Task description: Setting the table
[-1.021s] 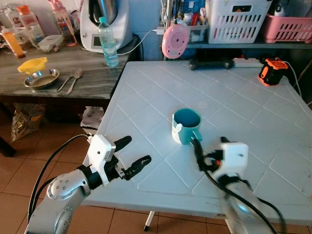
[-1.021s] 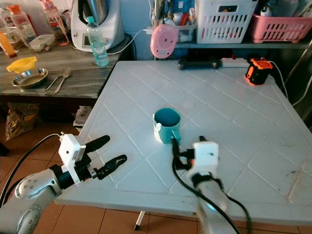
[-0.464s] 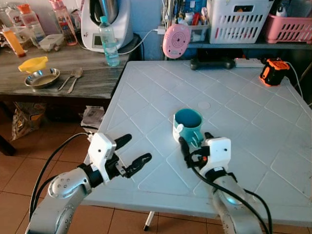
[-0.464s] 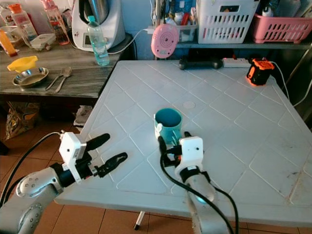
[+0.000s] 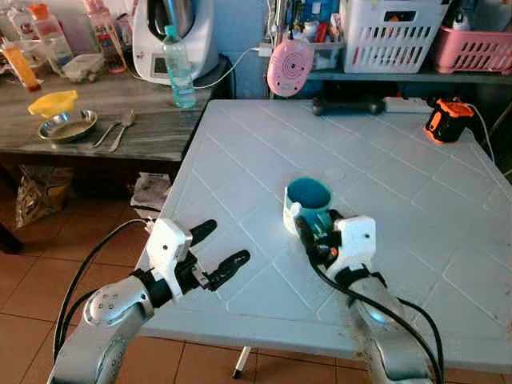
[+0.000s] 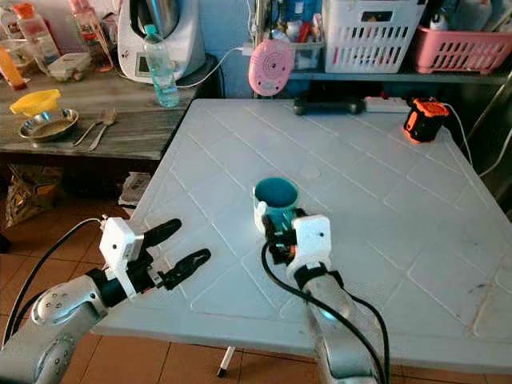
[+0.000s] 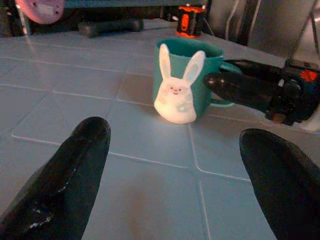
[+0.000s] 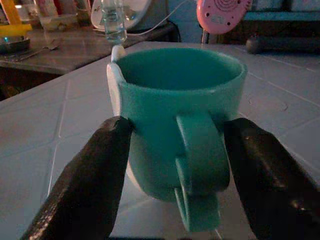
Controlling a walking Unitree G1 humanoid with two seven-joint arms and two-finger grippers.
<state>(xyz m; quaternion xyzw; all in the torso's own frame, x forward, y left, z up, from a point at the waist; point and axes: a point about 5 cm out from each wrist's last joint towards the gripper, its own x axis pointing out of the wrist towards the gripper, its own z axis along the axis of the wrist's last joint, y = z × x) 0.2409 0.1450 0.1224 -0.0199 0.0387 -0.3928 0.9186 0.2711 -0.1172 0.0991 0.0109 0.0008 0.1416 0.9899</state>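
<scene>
Teal mug [image 5: 308, 205] upright on white table [image 5: 416, 184], directly ahead of right gripper [image 8: 175, 165], handle facing it between the spread fingers. Left gripper [image 5: 216, 252], fingers apart, hovers well off at table's near edge; right arm nearer.

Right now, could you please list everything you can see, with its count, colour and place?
Table: one, white, in front of the robot.
Mug: one, teal with a white rabbit, upright near the table's front.
Side counter: one, grey wood, left of the table.
Water bottle: one, clear, on the counter.
Metal dish: one, silver, on the counter beside a yellow funnel.
Cutlery: silver, right of the dish; count unclear.
Baskets: one white, one pink, on the back shelf.
Orange device: one, at the table's far right.
Left tool: black fingers open, over the table's front edge.
Right tool: open, fingers on either side of the mug.
</scene>
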